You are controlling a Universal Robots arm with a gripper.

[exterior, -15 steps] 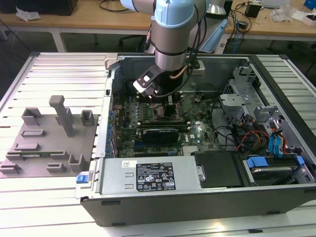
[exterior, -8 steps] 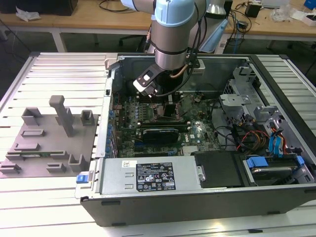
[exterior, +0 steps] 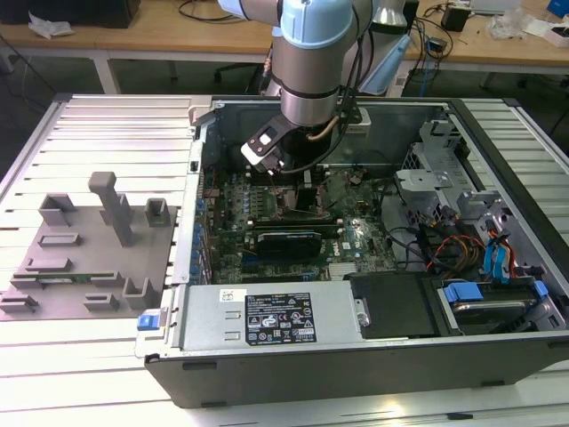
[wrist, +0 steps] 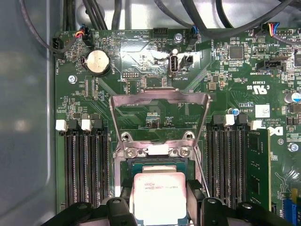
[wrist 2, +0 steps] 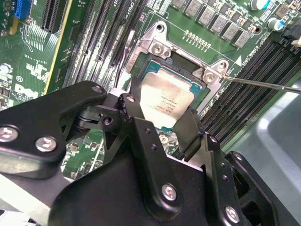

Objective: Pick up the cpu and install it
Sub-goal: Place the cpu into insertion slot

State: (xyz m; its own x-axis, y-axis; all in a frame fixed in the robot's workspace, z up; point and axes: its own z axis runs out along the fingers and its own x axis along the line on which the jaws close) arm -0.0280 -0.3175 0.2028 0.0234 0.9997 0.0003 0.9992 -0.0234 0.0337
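Edge of cpu (wrist 2: 165, 99) behind pincer (wrist 2: 163, 121)

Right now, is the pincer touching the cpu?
Touching. In the first wrist view, the pincer has its fingers flush against opposite edges of the cpu, with no gap on either side.

A dark computer case (exterior: 356, 374) lay open on the slatted metal worktop (exterior: 89, 365). The robot arm (exterior: 309, 62) reached down into it from the far side, its gripper (exterior: 295, 185) low over the green motherboard (exterior: 351, 236). A silver power supply (exterior: 267, 316) with labels sat along the case's near edge, blue-tabbed drive bays (exterior: 493, 258) filled the end toward the exterior view's right, and a grey fixture plate (exterior: 98, 258) with upright posts lay on the worktop just beside the case at the exterior view's left.
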